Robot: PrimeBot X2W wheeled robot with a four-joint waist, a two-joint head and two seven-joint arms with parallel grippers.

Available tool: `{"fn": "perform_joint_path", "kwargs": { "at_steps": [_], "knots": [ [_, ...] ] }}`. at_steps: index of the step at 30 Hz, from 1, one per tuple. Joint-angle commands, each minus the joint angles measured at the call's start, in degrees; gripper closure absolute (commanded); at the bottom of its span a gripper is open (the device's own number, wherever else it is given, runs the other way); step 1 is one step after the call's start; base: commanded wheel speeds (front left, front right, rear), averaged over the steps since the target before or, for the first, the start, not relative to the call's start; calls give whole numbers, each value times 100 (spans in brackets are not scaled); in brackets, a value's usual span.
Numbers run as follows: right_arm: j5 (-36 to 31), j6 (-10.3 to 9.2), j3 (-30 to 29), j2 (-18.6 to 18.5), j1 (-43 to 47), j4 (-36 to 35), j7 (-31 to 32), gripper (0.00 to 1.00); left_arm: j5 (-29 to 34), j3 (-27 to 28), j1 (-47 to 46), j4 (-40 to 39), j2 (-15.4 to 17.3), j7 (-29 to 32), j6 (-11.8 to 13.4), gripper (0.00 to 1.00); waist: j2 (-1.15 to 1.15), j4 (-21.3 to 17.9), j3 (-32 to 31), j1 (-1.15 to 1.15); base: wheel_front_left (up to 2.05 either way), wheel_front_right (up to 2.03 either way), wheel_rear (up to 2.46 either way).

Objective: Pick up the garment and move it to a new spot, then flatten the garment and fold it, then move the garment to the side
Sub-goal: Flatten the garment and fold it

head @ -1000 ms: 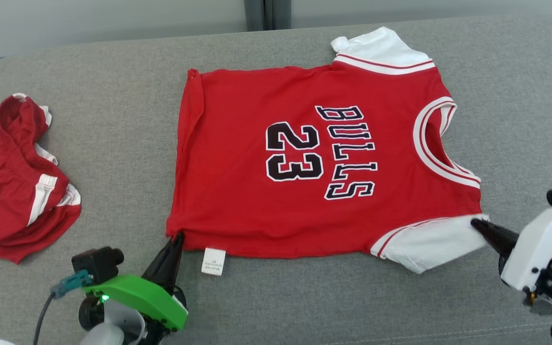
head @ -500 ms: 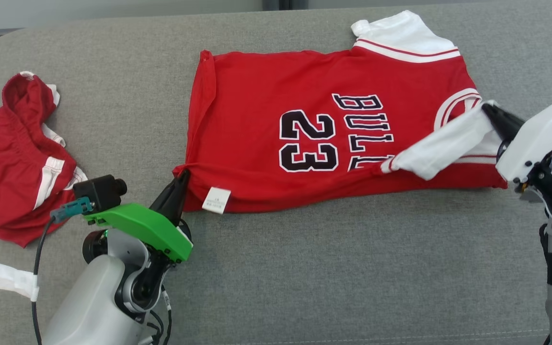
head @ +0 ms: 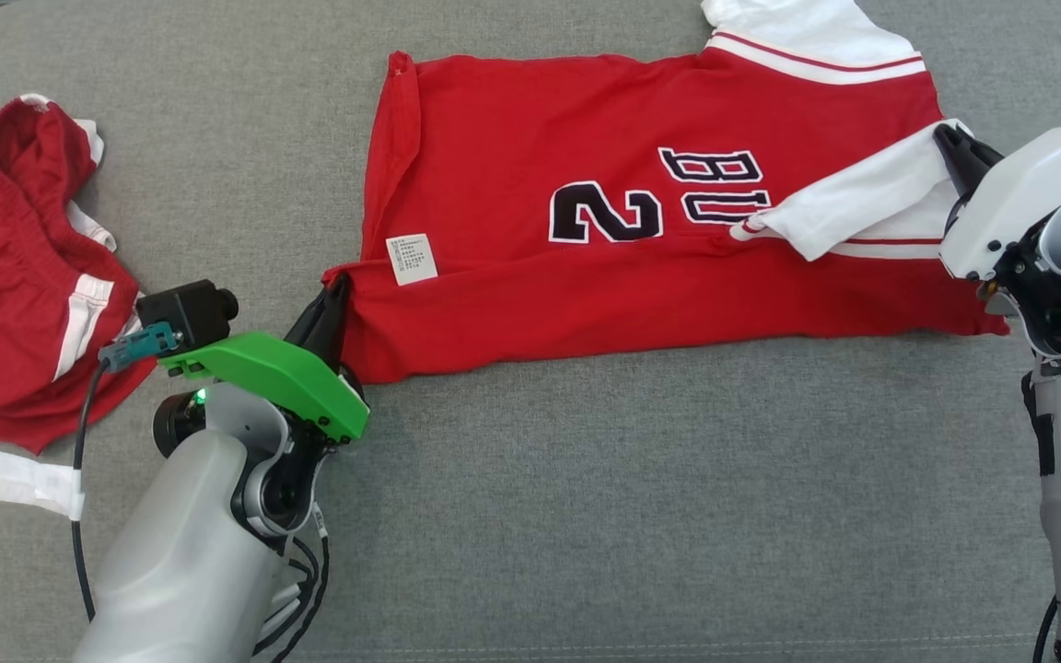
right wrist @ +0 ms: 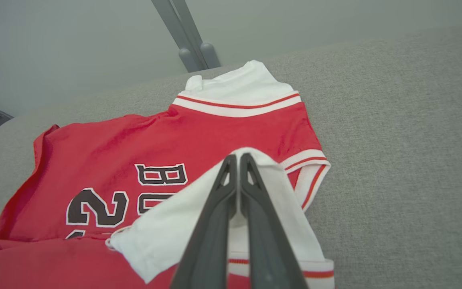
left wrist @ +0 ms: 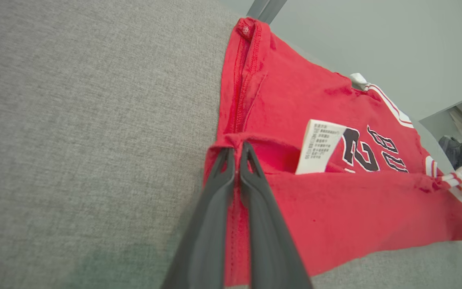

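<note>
Shows red jersey [head: 512, 138] spread sideways on grey cushion [head: 586, 516], centre to right of head view. Gripped at hem corner by closed left gripper [head: 339, 285], at white sleeve [head: 862, 198] by closed right gripper [head: 947, 140]. Has had near long edge lifted & carried over the front in the last sec: now hides the "3" and lower half of "BULLS", both readable before. Means first lengthwise fold well under way, laid down but not yet let go; flattening prob. done. Looks thin, soft, w/ white-red trim at neck & armholes; care label [head: 411, 259] flipped face-up near hem. Leaves red shorts [head: 5, 276] crumpled at far left, apart.
</note>
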Motion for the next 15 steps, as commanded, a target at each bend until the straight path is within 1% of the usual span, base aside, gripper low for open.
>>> {"fn": "perform_joint_path", "kwargs": {
  "at_steps": [1, 4, 5, 6, 8, 10, 12, 14, 15],
  "knots": [
    [9, 2, 26, -32, -71, 75, -89, 100, 55, -3, -128, 80, -22, -55, -35, 100, 0, 1, 39, 0, 0, 0, 0],
    [46, 2, 55, -25, -150, 203, -214, 100, 46, -4, -217, 229, -39, -104, -82, 100, 0, -10, 59, 0, 0, 0, 0],
    [63, 2, 63, -16, -166, 263, -261, 69, 66, -6, -247, 291, -40, -124, -94, 72, 0, -15, 60, 0, 0, 0, 0],
    [86, 2, 70, -2, -164, 311, -282, 0, 76, -8, -257, 335, -45, -143, -92, 0, 0, -19, 57, 0, 0, 0, 0],
    [139, 2, 81, 14, -209, 374, -432, 0, 106, -9, -307, 423, -54, -250, -62, 0, 0, -25, 42, 0, 0, 0, 0],
    [168, 2, 110, -4, -209, 421, -549, 0, 154, -37, -326, 490, -75, -342, -91, 0, 0, -21, 3, 0, 0, 0, 0],
    [204, 2, 132, -3, -139, 421, -618, 0, 253, -52, -304, 522, -31, -522, -116, 0, 0, -23, -63, 0, 0, 0, 0],
    [192, 2, 145, -7, 6, 333, -637, 0, 441, -72, -237, 537, 67, -784, -31, 0, 0, -30, -135, 0, 0, 0, 0],
    [176, 2, 140, -8, 111, 283, -575, 0, 568, -110, -168, 546, 124, -935, 52, 0, 0, -36, -181, 0, 0, 0, 0]
  ]
}}
